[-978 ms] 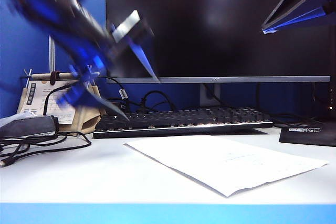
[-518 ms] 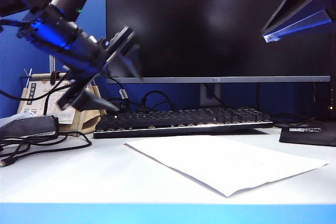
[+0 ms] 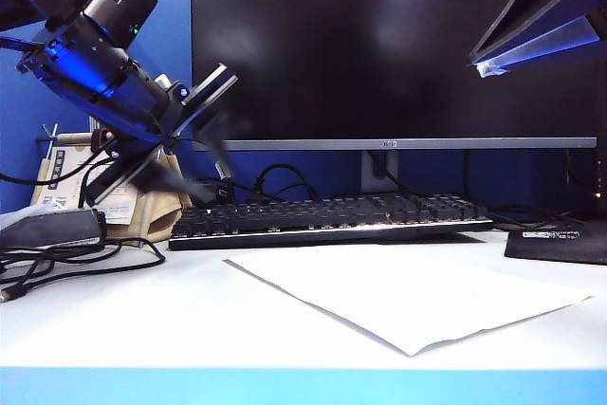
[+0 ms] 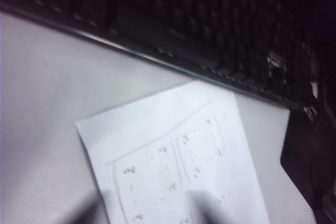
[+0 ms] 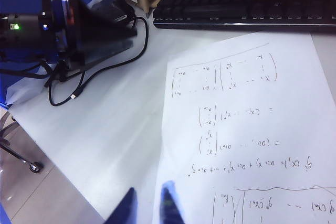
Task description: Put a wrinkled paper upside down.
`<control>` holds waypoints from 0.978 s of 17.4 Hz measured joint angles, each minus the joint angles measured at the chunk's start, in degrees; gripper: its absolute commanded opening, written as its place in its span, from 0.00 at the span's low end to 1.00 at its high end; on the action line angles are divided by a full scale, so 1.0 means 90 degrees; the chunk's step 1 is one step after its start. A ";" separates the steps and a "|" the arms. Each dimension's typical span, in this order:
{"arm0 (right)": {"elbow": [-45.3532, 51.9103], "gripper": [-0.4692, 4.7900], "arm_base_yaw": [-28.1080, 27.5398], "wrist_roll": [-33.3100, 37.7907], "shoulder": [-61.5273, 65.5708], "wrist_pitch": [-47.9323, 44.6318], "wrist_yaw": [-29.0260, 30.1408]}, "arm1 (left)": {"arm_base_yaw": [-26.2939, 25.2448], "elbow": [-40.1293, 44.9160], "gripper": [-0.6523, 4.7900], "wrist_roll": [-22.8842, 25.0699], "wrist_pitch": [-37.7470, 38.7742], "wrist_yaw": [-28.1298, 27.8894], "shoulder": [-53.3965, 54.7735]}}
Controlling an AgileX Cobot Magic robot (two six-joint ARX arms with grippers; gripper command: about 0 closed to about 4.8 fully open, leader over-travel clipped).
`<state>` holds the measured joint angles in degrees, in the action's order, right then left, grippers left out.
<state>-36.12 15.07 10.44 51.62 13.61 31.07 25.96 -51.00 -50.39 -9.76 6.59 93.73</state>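
- The wrinkled paper [image 3: 417,296], thin and white with handwritten marks face up, is seen lying flat on the smooth pale counter [image 3: 142,320], below and ahead of both tools.
- The left tool [image 3: 194,154] is held in the air over a black keyboard [image 3: 332,217], up and to the sheet's left; its dark tapered fingers are spread, nothing between them.
- The right tool [image 5: 148,208] is raised above the sheet's near edge, its blue fingertips slightly parted and empty.
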 measured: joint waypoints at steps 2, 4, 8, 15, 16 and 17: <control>0.0000 0.22 0.0000 0.0000 0.0002 -0.0005 0.0000 | 0.0000 -0.0007 0.97 -0.0080 -0.0024 0.0005 0.0141; 0.0000 0.22 0.0000 0.0000 0.0000 -0.0036 0.0000 | 0.0000 -0.0017 0.98 -0.0362 0.0049 0.0330 0.0542; 0.0000 0.22 0.0000 0.0000 0.0000 -0.0053 0.0000 | 0.0002 -0.0024 0.98 -0.0760 -0.0187 0.0529 0.0843; 0.0000 0.22 0.0000 0.0000 0.0000 -0.0051 0.0000 | -0.0002 -0.0559 0.98 -0.1163 -0.0789 0.0658 0.1428; 0.0000 0.22 0.0000 0.0002 0.0000 -0.0053 0.0024 | 0.0000 -0.0799 0.98 -0.1144 -0.0782 0.0775 0.1549; 0.0000 0.22 0.0000 0.0000 0.0000 -0.0053 0.0053 | 0.0000 -0.1030 0.99 -0.1129 -0.0746 0.0877 0.1656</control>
<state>-36.12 15.07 10.44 51.62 13.13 31.55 25.96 -60.27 -60.55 -16.47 14.48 108.64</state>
